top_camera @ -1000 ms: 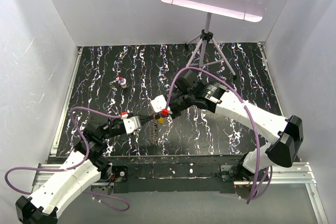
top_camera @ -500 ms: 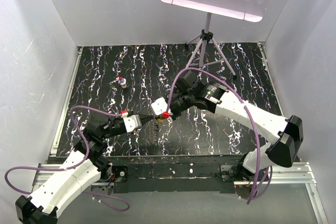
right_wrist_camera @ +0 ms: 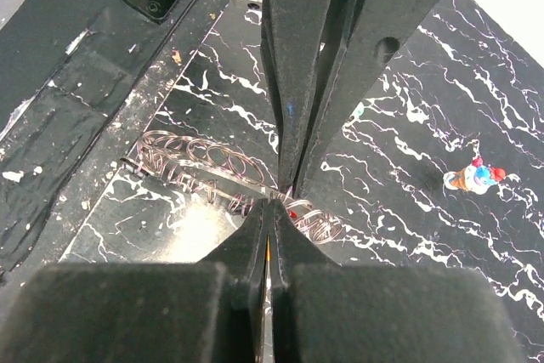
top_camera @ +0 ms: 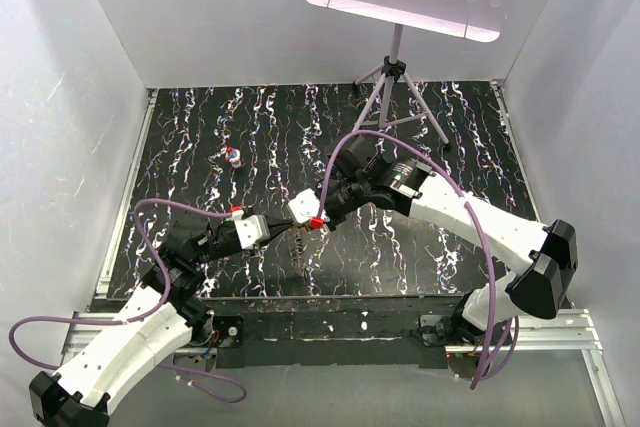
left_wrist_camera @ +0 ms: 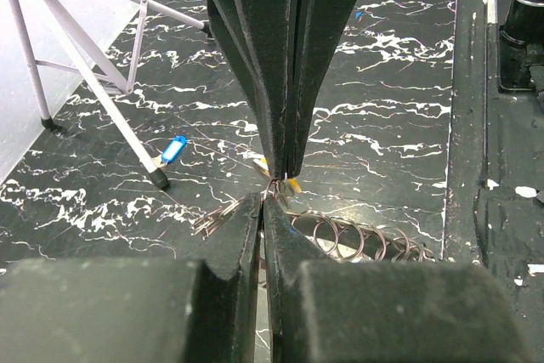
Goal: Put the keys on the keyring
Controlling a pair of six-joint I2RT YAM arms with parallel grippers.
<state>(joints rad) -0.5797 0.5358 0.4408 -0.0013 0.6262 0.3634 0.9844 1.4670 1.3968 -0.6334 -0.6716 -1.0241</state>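
Keyring first: we take it to be the slack string of thin silvery wire loops. Its upper end is lifted where the two arms meet, a little left of the middle of the black, white-veined bench and close to its near edge, and the other loops trail toward that edge. The left gripper has its jaws pressed together on the raised end of wire. We judge the reason to be that a limp coil gives a key nothing to push against, so one arm must pin it and hold an opening steady. Tip to tip with it stands the right gripper, jaws likewise pressed together. Its own wrist view shows a yellow sliver in the seam between them, so we read it as pinching a small yellow-headed key right at the wire. A speck of red sits just beside that point, and we cannot tell what it belongs to. We judge the step in hand to be threading this key, which calls for tiny, aligned moves, since a slip of either pinch would drop wire or key. Other things lie apart: a small red, blue and white toy figure left of centre toward the far edge, and a blue-headed key beside a foot of the grey tripod stand at the far edge.
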